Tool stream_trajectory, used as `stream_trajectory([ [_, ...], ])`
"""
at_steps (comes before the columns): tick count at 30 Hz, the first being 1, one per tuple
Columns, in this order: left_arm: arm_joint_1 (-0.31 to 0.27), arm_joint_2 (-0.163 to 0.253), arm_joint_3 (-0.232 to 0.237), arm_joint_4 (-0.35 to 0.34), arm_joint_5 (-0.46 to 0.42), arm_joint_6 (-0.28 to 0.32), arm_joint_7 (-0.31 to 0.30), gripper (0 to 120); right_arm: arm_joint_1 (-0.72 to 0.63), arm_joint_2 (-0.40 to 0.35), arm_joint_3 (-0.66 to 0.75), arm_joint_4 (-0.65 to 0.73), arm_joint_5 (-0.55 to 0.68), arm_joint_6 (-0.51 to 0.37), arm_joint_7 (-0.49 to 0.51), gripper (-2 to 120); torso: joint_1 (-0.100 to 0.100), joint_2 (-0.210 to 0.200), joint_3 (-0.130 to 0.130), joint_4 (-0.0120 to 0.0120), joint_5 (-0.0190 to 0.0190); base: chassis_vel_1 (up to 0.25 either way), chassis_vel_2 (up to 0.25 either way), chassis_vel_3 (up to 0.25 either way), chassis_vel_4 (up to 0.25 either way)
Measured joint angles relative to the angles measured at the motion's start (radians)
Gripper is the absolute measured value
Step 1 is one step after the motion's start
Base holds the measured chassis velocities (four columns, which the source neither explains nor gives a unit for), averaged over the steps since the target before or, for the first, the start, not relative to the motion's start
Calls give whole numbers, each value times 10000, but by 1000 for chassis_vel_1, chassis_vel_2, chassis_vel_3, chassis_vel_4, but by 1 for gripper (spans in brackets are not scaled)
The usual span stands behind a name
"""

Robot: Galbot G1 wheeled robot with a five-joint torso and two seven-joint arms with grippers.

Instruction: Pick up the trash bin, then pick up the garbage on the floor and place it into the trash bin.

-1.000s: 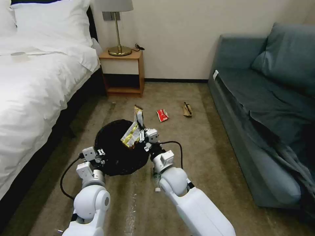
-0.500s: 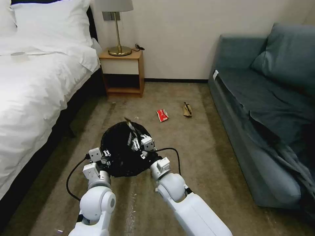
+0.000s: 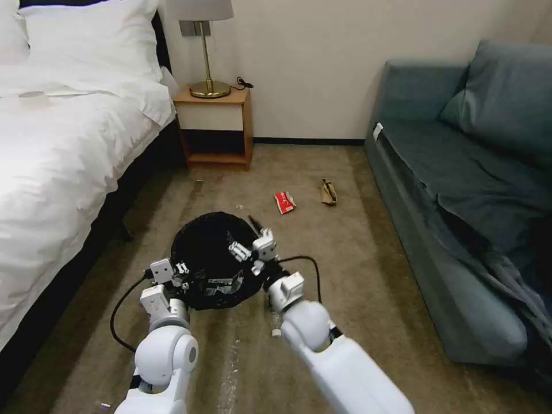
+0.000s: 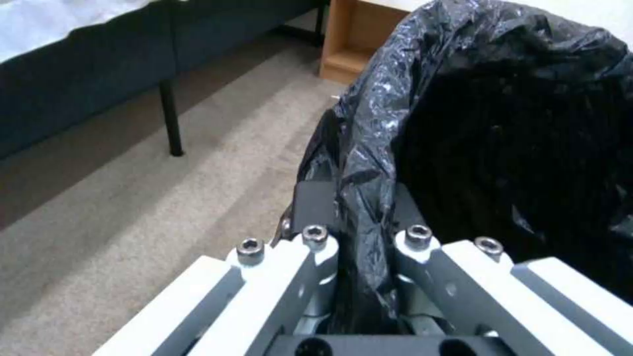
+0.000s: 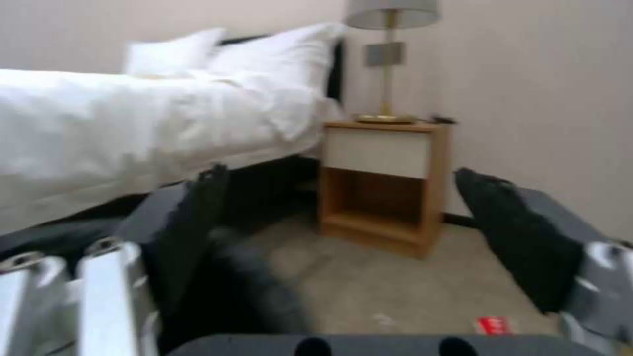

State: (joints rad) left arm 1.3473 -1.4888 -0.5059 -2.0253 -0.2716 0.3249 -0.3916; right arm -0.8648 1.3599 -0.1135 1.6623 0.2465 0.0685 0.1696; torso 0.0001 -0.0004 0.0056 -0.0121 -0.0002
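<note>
While the trash bin (image 3: 214, 261) is held on the carpet by the left gripper (image 4: 361, 232), whose jaws are clamped on its bagged near rim, the right gripper (image 3: 248, 246) is seen above the bin's mouth with jaws spread and empty. Ahead and to the right, nearer the right arm, lie the red packet (image 3: 285, 202) and the brown wrapper (image 3: 328, 192), its long axis pointing away. No obstacle is seen between; the sofa (image 3: 460, 190) stands beyond.
</note>
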Motion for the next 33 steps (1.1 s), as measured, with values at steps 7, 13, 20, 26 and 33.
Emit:
stream_trajectory([
  [7, 27, 129, -210, -63, -55, -45, 35, 4, 1394, -619, -254, -515, 2032, -2173, 2286, 100, 1, 0, 0, 1, 1, 0, 0, 0, 0],
  [13, 21, 249, -364, -215, -82, -52, 40, 4, 2542, -1467, -955, -1201, 6081, -4426, 3432, 100, 1, 0, 1, -2, 0, 0, 0, 0, 0],
  [20, -21, 220, -313, -318, -117, -52, 42, 4, 3258, -1376, -2522, -3000, 7842, -5049, 3232, 100, 1, 0, 2, 0, 1, 0, 0, 0, 0],
  [26, 14, 129, -296, -274, -51, -72, 56, 4, 3046, -933, -3064, -3984, 7346, -5069, 2578, 100, 0, 0, 1, 0, 0, 0, 0, 0, 0],
  [33, -35, 77, -270, -220, 38, -74, 58, 4, 2660, -760, -3115, -4468, 6765, -4887, 2156, 100, 0, 0, 0, 0, 0, 0, 0, 0, 0],
])
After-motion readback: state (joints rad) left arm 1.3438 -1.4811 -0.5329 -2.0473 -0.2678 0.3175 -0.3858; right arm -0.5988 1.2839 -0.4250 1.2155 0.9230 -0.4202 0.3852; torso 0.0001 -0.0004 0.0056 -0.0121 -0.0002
